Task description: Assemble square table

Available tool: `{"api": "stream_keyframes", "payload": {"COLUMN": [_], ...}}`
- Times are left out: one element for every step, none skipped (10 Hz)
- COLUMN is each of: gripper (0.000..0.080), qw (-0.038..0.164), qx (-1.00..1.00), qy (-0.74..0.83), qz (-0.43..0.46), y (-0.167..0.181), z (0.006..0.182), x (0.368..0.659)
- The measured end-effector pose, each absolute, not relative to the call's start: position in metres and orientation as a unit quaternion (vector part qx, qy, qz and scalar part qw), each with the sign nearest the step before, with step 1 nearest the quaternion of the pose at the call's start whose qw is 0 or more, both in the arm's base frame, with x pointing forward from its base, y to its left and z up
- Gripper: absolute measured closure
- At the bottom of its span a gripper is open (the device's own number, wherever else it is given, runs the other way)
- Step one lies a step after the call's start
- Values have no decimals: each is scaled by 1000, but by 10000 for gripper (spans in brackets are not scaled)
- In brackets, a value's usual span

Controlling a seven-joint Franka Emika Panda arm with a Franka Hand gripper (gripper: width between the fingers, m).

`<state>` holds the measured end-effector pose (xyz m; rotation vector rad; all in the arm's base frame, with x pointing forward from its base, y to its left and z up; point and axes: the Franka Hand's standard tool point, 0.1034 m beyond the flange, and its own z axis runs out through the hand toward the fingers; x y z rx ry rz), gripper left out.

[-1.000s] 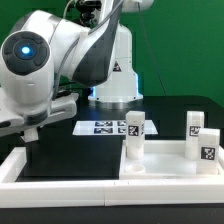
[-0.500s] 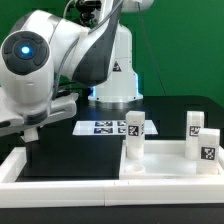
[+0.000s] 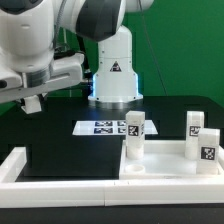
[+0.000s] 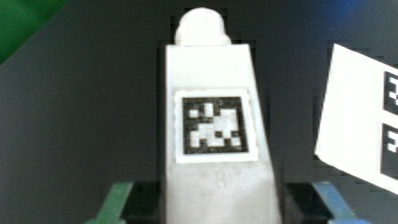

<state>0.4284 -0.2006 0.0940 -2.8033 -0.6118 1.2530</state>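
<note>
In the wrist view a white table leg (image 4: pixel 217 120) with a black-and-white tag runs lengthways between my fingers, its rounded end pointing away from the camera. My gripper (image 4: pixel 217 205) is shut on its near end, with the green finger (image 4: pixel 121 203) on one side and the blue finger (image 4: pixel 326 200) on the other. In the exterior view the arm (image 3: pixel 45 50) is high at the left and the gripper itself is in frame. Three more tagged legs stand upright at the exterior view's right (image 3: pixel 134 135), (image 3: pixel 194 124), (image 3: pixel 207 150). I cannot see the square top.
The marker board (image 3: pixel 105 127) lies on the black table in front of the robot base, and also shows in the wrist view (image 4: pixel 356 110). Long white bars (image 3: pixel 100 185) edge the front and sides of the black surface.
The arm has risen and swung toward the top of the exterior view. The three standing legs have not moved.
</note>
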Motion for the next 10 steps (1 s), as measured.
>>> {"api": "stream_keyframes", "payload": {"gripper": [508, 508, 508, 508, 508, 508, 508, 508, 508, 508], "qw": [10, 12, 23, 47, 63, 70, 71, 65, 67, 67], "qx": [-910, -919, -932, -945, -955, -962, -965, -971, -976, -982], "qy": [-198, -195, -189, -176, -167, -161, -150, -145, -147, -139], "qz": [365, 344, 309, 272, 237, 208, 202, 178, 147, 108], "y": [-203, -204, -200, -182, -169, -166, -177, -182, -182, -183], "z": [89, 92, 94, 109, 126, 145, 152, 146, 145, 145], "x": [434, 433, 438, 454, 471, 483, 478, 479, 482, 484]}}
